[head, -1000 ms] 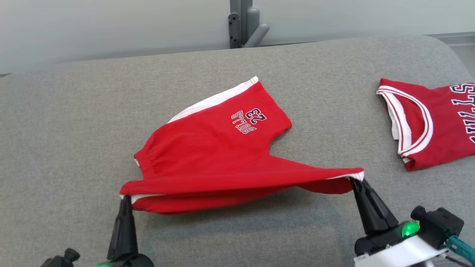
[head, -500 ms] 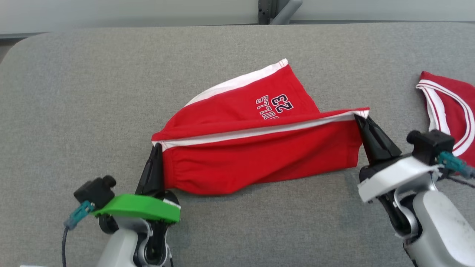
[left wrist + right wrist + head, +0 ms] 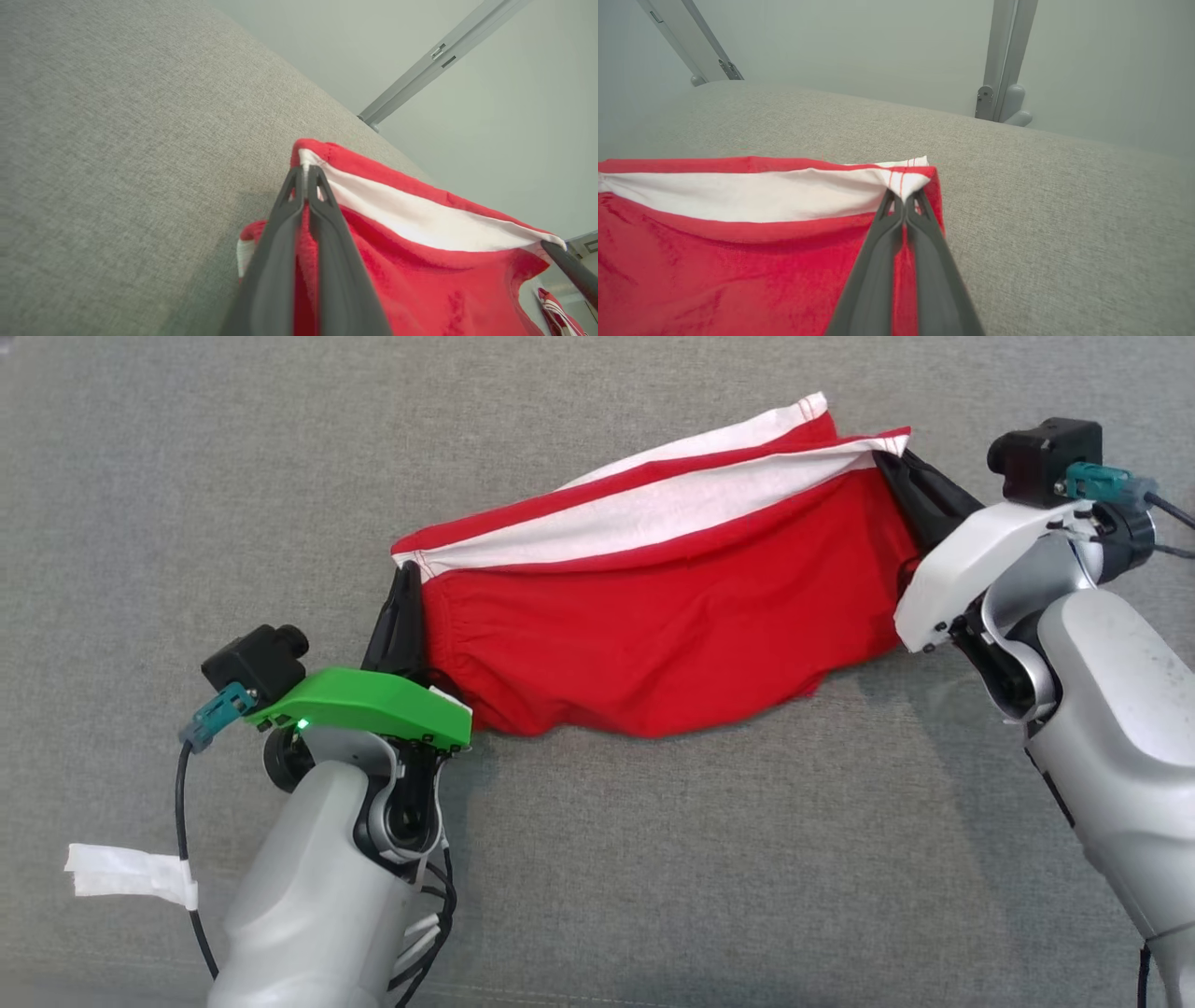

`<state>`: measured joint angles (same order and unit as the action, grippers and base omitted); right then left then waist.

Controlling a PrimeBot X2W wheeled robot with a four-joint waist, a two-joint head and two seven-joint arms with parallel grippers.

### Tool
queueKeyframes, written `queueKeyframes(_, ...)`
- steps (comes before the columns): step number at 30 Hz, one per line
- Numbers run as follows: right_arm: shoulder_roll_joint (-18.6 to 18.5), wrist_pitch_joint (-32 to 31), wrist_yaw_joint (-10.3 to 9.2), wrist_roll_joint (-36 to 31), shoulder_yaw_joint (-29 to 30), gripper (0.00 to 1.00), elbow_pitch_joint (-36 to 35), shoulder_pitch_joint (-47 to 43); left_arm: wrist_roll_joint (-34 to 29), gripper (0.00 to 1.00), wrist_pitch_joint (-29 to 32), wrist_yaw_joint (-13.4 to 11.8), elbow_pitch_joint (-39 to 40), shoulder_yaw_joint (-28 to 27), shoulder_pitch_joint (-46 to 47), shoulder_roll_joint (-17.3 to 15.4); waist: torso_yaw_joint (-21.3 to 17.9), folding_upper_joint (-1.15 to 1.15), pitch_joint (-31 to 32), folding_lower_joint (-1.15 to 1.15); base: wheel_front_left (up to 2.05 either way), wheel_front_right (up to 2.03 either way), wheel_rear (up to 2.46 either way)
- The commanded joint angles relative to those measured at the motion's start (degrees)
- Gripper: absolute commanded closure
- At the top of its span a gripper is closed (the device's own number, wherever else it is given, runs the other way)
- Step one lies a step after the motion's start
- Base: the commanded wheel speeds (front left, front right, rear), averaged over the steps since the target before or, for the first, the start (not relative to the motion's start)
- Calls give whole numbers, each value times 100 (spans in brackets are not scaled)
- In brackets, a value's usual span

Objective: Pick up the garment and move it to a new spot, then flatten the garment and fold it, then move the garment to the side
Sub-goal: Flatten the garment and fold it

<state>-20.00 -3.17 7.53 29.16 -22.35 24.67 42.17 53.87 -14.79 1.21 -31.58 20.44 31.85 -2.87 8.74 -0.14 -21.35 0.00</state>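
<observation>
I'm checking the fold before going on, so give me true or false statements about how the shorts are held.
The left gripper and the right gripper are each shut on the red shorts. True.
Both hold the same end. False: they hold opposite ends, with the cloth stretched between them.
A white stripe runs along the shorts from one gripper to the other. True.
The printed number faces up. False: plain red cloth and the stripe face up.

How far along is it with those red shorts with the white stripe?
Done: the red fabric shorts are picked up. In hand: the left gripper and right gripper each pinch a corner of the white-striped edge, holding it taut over the grey fabric surface. Left, likely: lay that edge down to finish a fold, let go, then shift the shorts aside.
</observation>
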Motion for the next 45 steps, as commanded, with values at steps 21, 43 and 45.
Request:
queueKeyframes(21, 34, 247, -10, 472, -1153, 95, 2371, 1850, 388, 100, -40, -268, 70, 391, 419, -10, 532, 14, -437, 0, 0, 0, 0)
queueKeyframes(43, -139, 947, -10, 1138, -1785, 0, 2995, 2103, -807, 0, -41, -169, 964, -113, -405, -12, 403, 14, -58, 0, 0, 0, 0)
queueKeyframes(45, -238, 922, -10, 1235, -1862, 0, 2933, 2004, -1277, 0, -42, -237, 1210, -279, -614, -110, 372, 14, 35, 0, 0, 0, 0)
